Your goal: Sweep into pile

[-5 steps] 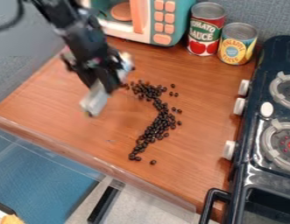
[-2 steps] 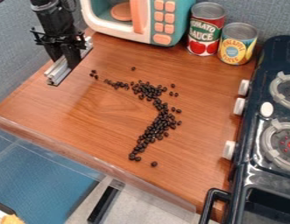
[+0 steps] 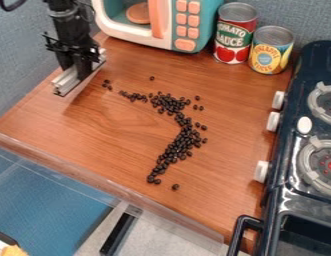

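Note:
The black gripper [image 3: 75, 75] hangs over the upper left of the wooden counter, shut on a pale metallic sweeping bar [image 3: 65, 83] that runs slantwise beneath it. Dark beans [image 3: 169, 103] lie to its right in a curved, bent band. The band goes from near the counter's middle down to a lower end at the front, where one bean [image 3: 175, 187] lies apart. A thin trail [image 3: 133, 96] extends left from the band's top, with a few loose beans [image 3: 107, 84] close to the bar.
A toy microwave [image 3: 178, 25] stands at the back, beside a red can [image 3: 234, 33] and a yellow can [image 3: 270, 49]. A dark toy stove [image 3: 294, 150] borders the right side. The counter's front edge [image 3: 107, 182] has a clear raised strip.
The gripper and bar have moved from over the beans to the upper left, lately shifting only slightly right. Some beans now lie further left, in a thin trail and a small cluster.

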`<state>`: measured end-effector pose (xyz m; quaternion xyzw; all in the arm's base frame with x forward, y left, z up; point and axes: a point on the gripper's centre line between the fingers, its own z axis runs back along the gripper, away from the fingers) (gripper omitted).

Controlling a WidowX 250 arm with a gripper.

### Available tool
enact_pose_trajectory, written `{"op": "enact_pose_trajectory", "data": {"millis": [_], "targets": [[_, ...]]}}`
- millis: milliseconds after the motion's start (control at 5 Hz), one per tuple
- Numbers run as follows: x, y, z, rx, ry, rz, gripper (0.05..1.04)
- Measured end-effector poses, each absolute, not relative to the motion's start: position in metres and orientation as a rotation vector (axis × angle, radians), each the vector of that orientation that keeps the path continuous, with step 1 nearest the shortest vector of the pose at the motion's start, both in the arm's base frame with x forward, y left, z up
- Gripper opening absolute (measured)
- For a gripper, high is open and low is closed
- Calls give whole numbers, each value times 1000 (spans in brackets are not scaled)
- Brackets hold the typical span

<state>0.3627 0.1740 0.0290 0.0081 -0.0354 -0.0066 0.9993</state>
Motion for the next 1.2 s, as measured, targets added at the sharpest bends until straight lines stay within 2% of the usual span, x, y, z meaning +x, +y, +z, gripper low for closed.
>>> {"op": "enact_pose_trajectory", "data": {"millis": [400, 800, 1200], "targets": [[363, 177, 15, 68, -72, -80, 375], [359, 157, 12, 70, -114, -125, 375], [346, 108, 12, 25, -114, -206, 375]]}}
